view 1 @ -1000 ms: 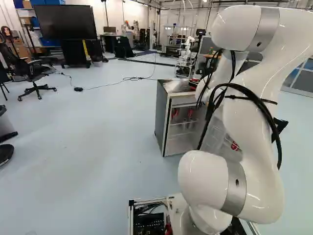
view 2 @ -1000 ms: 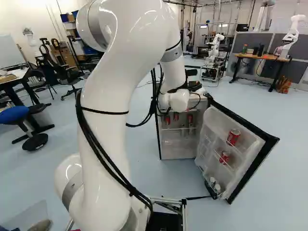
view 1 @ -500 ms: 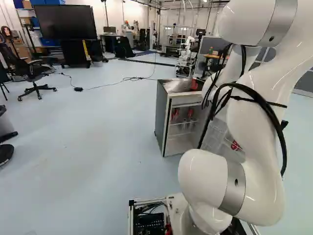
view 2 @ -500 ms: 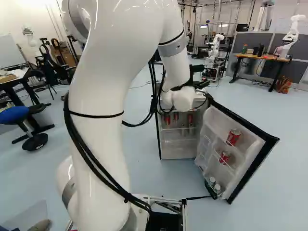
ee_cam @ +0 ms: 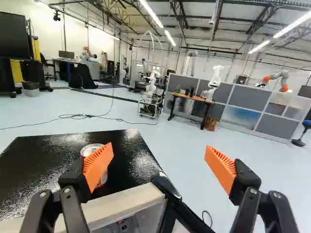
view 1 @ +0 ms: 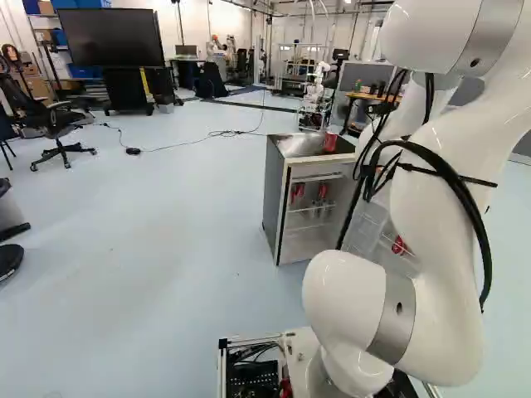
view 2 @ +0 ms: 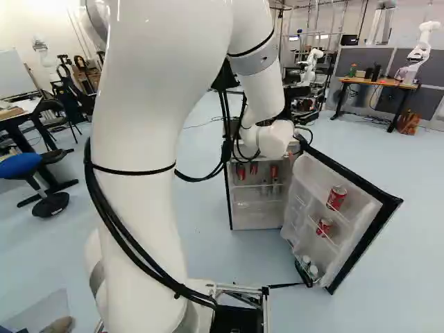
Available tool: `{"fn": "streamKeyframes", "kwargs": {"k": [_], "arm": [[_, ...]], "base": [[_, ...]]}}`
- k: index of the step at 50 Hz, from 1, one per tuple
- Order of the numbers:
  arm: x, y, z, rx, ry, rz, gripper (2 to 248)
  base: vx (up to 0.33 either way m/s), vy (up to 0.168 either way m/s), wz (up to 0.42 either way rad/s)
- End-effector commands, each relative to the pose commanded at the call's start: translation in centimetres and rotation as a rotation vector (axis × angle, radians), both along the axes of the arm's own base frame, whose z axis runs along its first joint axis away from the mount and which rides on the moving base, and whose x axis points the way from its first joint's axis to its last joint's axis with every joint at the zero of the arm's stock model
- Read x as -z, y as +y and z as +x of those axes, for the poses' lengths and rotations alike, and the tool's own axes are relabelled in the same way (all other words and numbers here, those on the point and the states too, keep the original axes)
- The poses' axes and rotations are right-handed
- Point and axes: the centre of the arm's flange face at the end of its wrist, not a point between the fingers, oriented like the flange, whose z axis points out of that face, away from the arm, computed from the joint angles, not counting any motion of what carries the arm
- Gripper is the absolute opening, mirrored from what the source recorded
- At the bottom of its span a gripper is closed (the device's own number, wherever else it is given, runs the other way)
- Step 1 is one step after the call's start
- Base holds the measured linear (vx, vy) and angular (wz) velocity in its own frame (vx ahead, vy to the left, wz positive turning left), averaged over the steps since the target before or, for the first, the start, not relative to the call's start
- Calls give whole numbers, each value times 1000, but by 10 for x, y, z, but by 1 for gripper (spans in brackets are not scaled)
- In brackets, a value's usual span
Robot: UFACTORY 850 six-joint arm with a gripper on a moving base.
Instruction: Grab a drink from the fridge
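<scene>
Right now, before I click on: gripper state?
Black, orange-padded, two-finger gripper: open, holding nothing; the red metal drink can stands on the glossy black fridge top.

glossy black fridge top (ee_cam: pixel 53 158) – metal can lid (ee_cam: pixel 91 149) – smooth, glossy white arm (view 2: pixel 149 125)
</scene>
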Motion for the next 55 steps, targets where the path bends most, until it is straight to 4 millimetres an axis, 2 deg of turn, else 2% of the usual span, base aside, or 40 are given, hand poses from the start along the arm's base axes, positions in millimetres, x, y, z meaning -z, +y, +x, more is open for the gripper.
{"fn": "streamKeyframes", "kwargs": {"k": [55], "arm": [[-39,-102,-30,300,33,95,247]], "base": [[0,0,0]]}}
